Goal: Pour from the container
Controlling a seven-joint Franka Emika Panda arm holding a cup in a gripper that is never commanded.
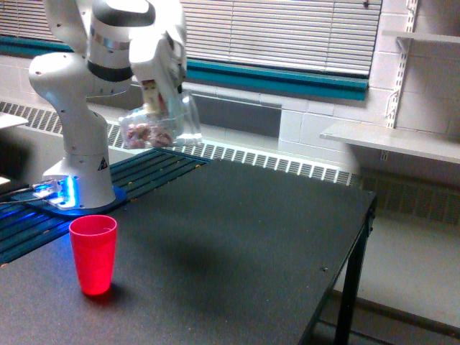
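— Hanging in the upper left of the frame, the gripper (pixel 153 97) was clamped on the container (pixel 159 126), wasn't it?

— It was. The clear cup sat tipped on its side in mid-air, reddish and pale pieces gathered at its lower left end.

— And the red cup (pixel 93 253)?

— Upright on the dark worktop (pixel 237 244), lower left, well below the container.

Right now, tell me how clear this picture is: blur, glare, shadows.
Exterior view: soft overall and slightly grainy; the clear container and gripper are smeared, so the pieces inside read only as reddish and pale blobs. A blue glow flares at the arm's base. The red cup is fairly sharp, with a faint shadow on the dark table.
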